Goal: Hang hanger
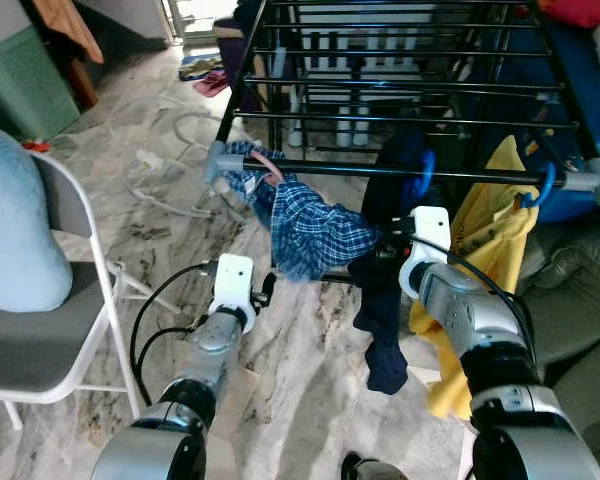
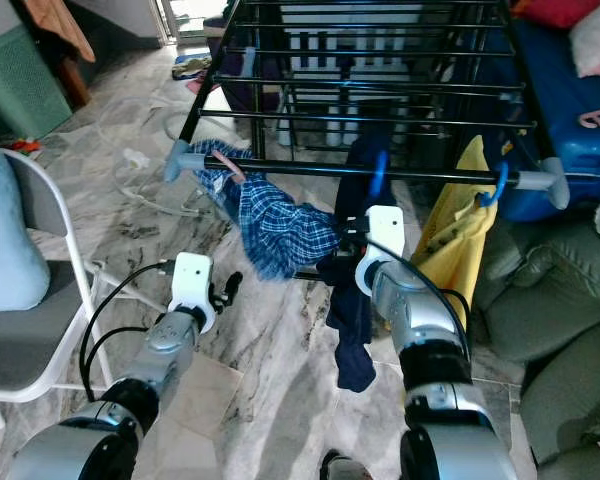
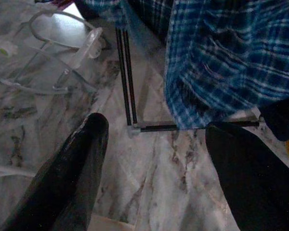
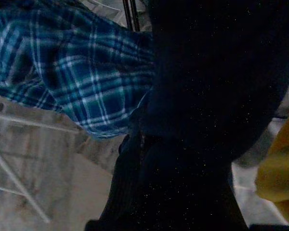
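A black drying rack point(image 1: 380, 171) stands in front of me. From its front rail hang a blue plaid shirt point(image 1: 310, 232) on a pink hanger point(image 1: 269, 166), a dark navy garment point(image 1: 382, 325) on a blue hanger point(image 1: 423, 172), and a yellow garment point(image 1: 485, 232) on another blue hanger point(image 1: 546, 187). My right gripper point(image 1: 386, 250) is pressed into the navy garment just below the rail; the cloth point(image 4: 216, 72) darkens the right wrist view. My left gripper point(image 1: 265, 291) hovers low beside the plaid shirt point(image 3: 221, 57), open and holding nothing.
A white folding chair point(image 1: 85, 262) with a pale blue cushion stands at my left. Clear tubing and cables point(image 1: 170, 192) lie on the marble floor near the rack's left leg. A grey sofa point(image 1: 580, 290) is at the right.
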Controlling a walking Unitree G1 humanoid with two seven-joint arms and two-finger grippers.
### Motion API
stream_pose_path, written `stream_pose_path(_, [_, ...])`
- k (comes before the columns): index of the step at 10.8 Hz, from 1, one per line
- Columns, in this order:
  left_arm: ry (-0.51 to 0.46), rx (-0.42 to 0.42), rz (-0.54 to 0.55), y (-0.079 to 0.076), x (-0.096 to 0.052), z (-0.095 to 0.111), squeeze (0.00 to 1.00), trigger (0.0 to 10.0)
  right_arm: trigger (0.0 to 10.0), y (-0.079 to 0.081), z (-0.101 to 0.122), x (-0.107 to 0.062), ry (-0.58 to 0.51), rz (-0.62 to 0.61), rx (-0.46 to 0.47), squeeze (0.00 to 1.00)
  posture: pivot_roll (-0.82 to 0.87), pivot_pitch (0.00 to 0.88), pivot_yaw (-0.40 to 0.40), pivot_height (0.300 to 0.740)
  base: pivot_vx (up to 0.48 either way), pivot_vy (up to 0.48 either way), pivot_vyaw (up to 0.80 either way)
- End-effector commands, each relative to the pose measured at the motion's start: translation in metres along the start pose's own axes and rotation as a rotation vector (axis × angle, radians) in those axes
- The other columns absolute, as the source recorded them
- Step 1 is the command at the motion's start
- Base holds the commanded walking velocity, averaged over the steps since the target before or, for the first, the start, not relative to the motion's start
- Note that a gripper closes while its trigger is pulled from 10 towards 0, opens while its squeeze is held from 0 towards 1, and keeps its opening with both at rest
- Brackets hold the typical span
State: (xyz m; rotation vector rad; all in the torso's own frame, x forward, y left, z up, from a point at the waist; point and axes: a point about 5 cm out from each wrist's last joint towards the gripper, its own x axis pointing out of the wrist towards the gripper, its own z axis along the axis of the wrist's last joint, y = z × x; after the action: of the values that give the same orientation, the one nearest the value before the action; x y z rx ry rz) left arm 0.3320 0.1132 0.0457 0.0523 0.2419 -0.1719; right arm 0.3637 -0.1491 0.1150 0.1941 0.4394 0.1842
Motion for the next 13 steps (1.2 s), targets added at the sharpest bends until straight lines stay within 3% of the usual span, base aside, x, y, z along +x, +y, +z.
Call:
stream_pose_path(1, [0.015, 0.013, 0.004, 0.006, -0.003, -0.005, 0.0, 10.0, 10.0, 0.008, 0.016, 0.004, -0.042, 0.026, 0.027, 0.0, -0.18, 0.128, 0.08, 0.74, 0.0, 0.0, 0.0])
stream_pose_path(2, [0.015, 0.015, 0.007, 0.009, -0.004, -0.006, 0.0, 10.0, 10.0, 0.008, 0.014, 0.006, -0.013, 0.01, 0.022, 0.0, -0.17, 0.133, 0.082, 0.74, 0.0, 0.0, 0.0])
stream_pose_path(4, [0.024, 0.032, 0.01, 0.016, -0.007, -0.009, 0.0, 10.0, 10.0, 0.009, 0.005, 0.012, 0.028, 0.02, 0.114, 0.0, -0.15, 0.147, 0.088, 0.74, 0.0, 0.0, 0.0])
stream_pose_path(9, [0.026, 0.042, 0.002, 0.019, -0.008, -0.01, 0.0, 10.0, 10.0, 0.003, -0.016, 0.014, 0.064, -0.019, 0.13, 0.0, -0.14, 0.162, 0.107, 0.74, 0.0, 0.0, 0.0])
stream_pose_path(10, [0.027, 0.042, -0.004, 0.017, -0.008, -0.01, 0.0, 10.0, 10.0, 0.0, -0.017, 0.012, 0.022, -0.007, 0.124, 1.0, -0.14, 0.163, 0.108, 0.74, 0.0, 0.0, 0.0])
stream_pose_path(13, [0.024, 0.033, -0.007, 0.016, -0.007, -0.009, 0.0, 10.0, 10.0, -0.007, -0.006, 0.0, -0.14, -0.075, -0.097, 1.0, -0.15, 0.158, 0.109, 0.74, 0.0, 0.0, 0.0])
